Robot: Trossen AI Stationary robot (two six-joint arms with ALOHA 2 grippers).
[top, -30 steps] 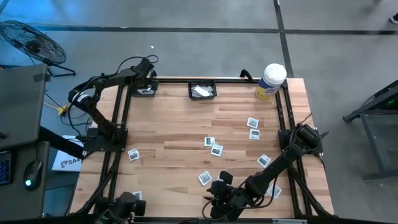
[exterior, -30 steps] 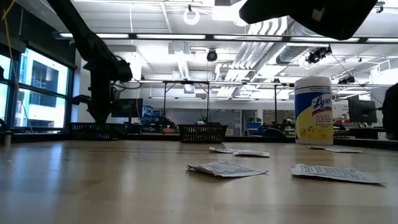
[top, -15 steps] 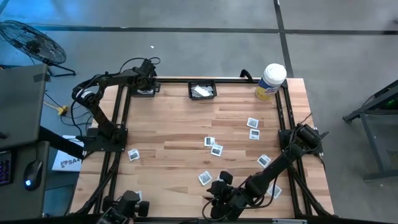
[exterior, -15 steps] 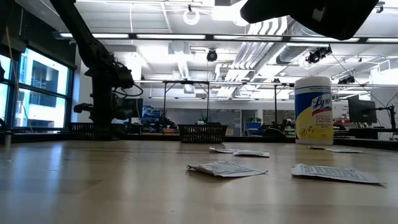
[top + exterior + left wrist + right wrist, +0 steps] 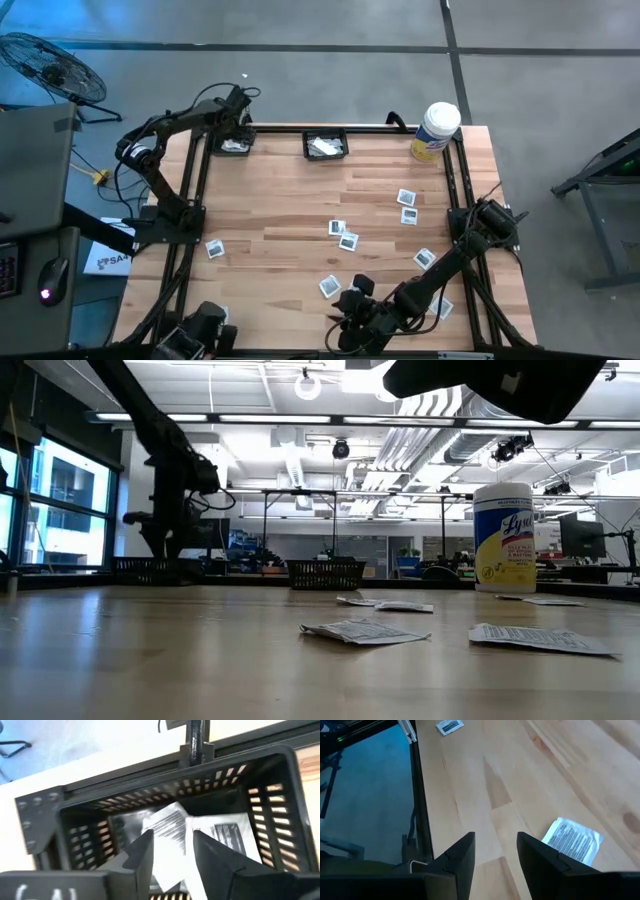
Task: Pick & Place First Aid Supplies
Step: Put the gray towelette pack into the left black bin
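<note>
Several small white first aid packets with dark printed centres lie flat on the wooden table, such as the packets near the middle [image 5: 338, 228] and toward the right [image 5: 405, 198]. My left gripper [image 5: 234, 124] hangs open over the black basket [image 5: 234, 147] at the far left corner. In the left wrist view its fingers [image 5: 172, 837] stand apart above white packets [image 5: 220, 835] lying on the basket's floor. My right gripper [image 5: 345, 312] is open and empty low over the table's near edge [image 5: 495, 845], with one packet [image 5: 572, 840] lying beside it.
A second black basket [image 5: 326, 146] holding white packets stands at the far middle. A white tub with a yellow label [image 5: 434, 132] stands at the far right corner. Black frame rails run along the table's left and right sides. More packets lie near the left rail [image 5: 214, 248].
My left gripper has kept about the same height and place over the far-left basket. My right arm has kept still.
</note>
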